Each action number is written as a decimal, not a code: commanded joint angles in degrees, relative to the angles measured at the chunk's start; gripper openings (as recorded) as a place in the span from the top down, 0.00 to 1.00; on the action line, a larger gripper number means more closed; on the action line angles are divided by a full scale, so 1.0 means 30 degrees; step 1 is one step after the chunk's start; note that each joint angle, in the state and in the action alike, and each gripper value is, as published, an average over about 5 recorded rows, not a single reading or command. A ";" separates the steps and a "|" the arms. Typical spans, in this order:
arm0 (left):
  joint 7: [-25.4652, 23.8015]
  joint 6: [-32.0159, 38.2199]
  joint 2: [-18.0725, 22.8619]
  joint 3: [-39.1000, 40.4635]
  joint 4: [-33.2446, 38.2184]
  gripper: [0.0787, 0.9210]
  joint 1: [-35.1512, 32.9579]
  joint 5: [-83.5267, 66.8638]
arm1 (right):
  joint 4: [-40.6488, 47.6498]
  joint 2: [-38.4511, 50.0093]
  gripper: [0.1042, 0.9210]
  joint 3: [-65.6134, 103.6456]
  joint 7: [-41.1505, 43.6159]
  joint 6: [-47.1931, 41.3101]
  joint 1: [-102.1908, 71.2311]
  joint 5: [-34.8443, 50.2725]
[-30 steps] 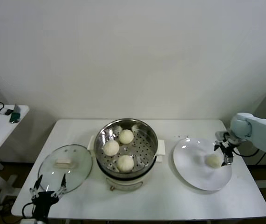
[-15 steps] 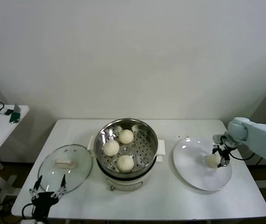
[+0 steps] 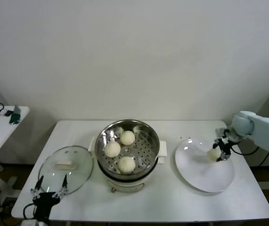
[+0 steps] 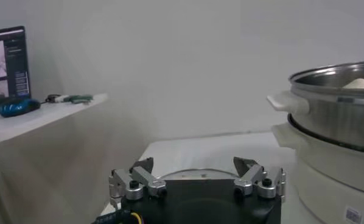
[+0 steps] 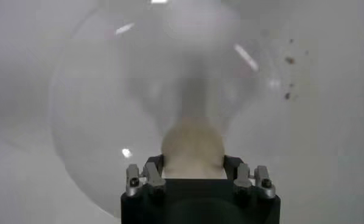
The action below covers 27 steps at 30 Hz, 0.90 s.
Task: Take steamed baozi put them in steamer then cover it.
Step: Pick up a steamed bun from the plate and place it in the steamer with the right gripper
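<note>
Three baozi point(image 3: 126, 164) already sit on the perforated floor of the steamer point(image 3: 150, 129); the fourth is the one now in play. Going from the left: the left gripper point(image 3: 48, 187) hangs parked at the table's near-left corner, its fingers spread wide with nothing between them, just in front of the cover point(image 3: 80, 176), which lies flat on the table point(image 3: 172, 202) beside the pot. The steamer stands mid-table, uncovered. On the right, the change — a second ago the last baozi point(image 3: 214, 153) rested on the white plate point(image 3: 195, 179) with the right gripper point(image 3: 220, 153) coming down over it; now the fingers are closed snugly on the bun's sides and it has risen off the plate and shifted a little toward the plate's far edge. The right wrist view shows the bun pinched between the jaws with the plate well below. So the grasp appears to have taken, and what remains, by my reading, is the carry across to the basket, the release, then the cover.
</note>
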<state>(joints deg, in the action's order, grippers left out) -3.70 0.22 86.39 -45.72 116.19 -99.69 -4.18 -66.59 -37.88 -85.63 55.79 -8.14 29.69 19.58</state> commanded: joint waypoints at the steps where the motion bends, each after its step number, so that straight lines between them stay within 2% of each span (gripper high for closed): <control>1: -0.0039 -0.0093 -0.0074 0.0110 0.0052 0.12 0.0119 0.0023 | -0.5034 -0.1269 0.33 -0.3994 0.0361 -0.1485 0.9796 0.6436; 7: -0.0058 -0.0129 -0.0081 0.0161 0.0207 0.12 0.0168 -0.0064 | -0.7276 -0.3888 0.33 -0.2835 -0.0470 -0.2605 1.1368 0.9039; 12: -0.0061 -0.0122 -0.0097 0.0114 0.0353 0.12 0.0117 -0.0175 | -0.8502 -0.5920 0.32 -0.1996 -0.1863 -0.3646 1.0128 0.9865; 20: -0.0076 -0.0162 -0.0057 0.0071 0.0382 0.12 0.0225 -0.0297 | -0.7794 -0.8525 0.33 -0.2690 -0.3043 -0.4054 0.7254 0.8340; 27: -0.0077 -0.0193 -0.0094 -0.0208 0.0285 0.12 0.0323 -0.0595 | -0.6154 -0.9337 0.33 -0.3078 -0.3508 -0.4077 0.5213 0.6451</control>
<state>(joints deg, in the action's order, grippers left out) -3.92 -0.36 86.17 -45.97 117.27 -98.81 -5.55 -86.77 -59.18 -93.66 48.10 -18.74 50.88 41.82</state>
